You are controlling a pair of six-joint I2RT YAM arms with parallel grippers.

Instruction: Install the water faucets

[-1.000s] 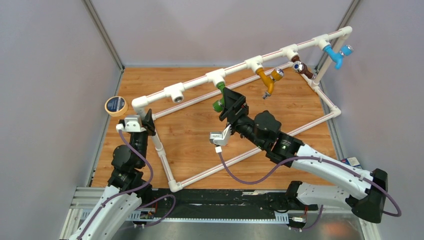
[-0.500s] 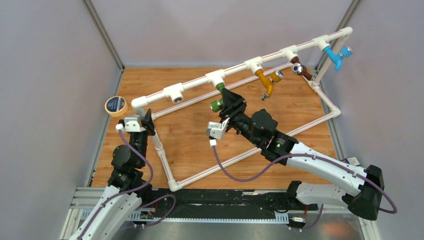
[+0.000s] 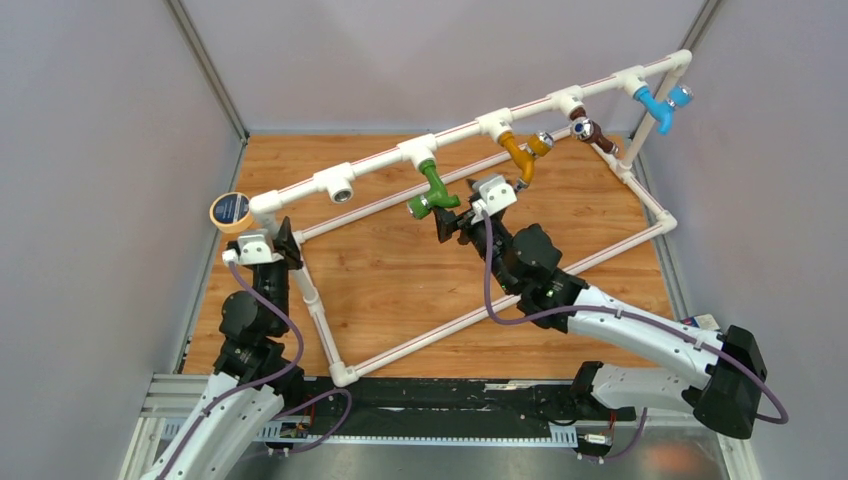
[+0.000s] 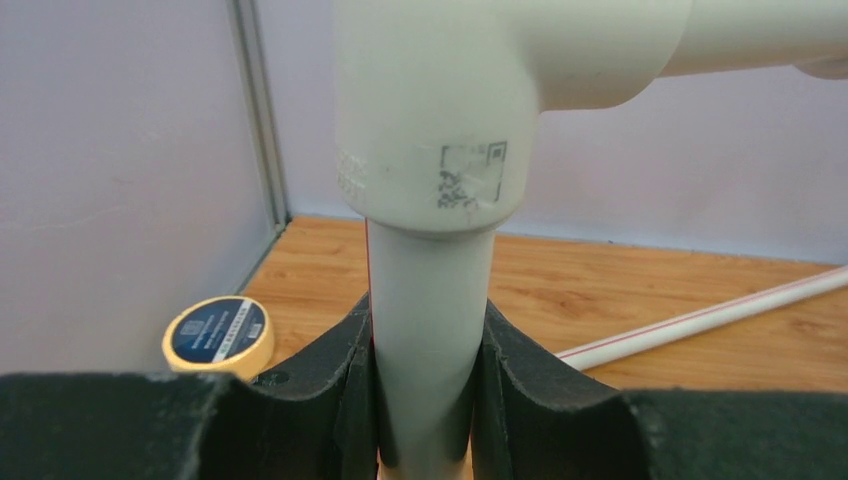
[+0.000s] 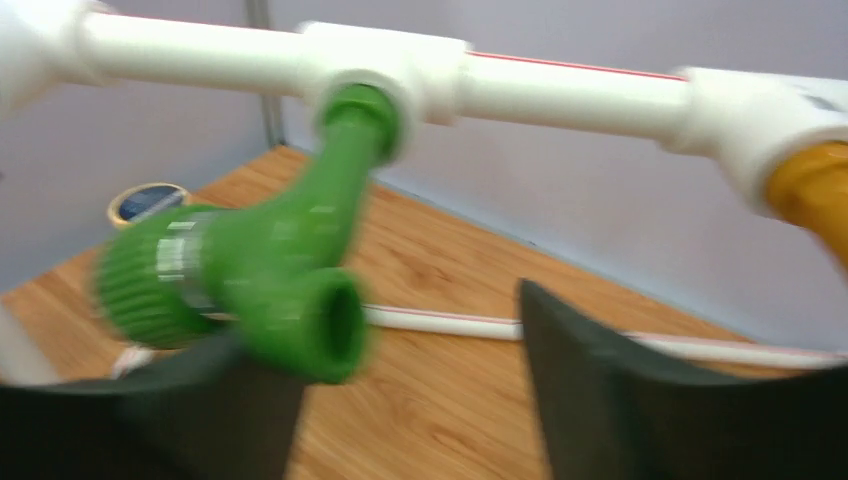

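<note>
Hanging from a white fitting (image 5: 420,60) on the top pipe (image 5: 570,85), the green faucet (image 5: 270,250) is seen just ahead of the right fingers (image 5: 620,400), which are held apart (the view is blurred). An upright pipe (image 4: 430,300) is clamped between the left fingers (image 4: 330,400).

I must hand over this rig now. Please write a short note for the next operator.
Left gripper: shut on the upright white pipe.
Right gripper: open and empty, beside the green faucet; view blurred.
Done: green faucet, orange faucet, brown faucet and blue faucet sit in their fittings on the top pipe.
To do: check whether the green one is tight; I cannot tell. One tee near the left end has an empty socket; no spare faucet is in view.
</note>
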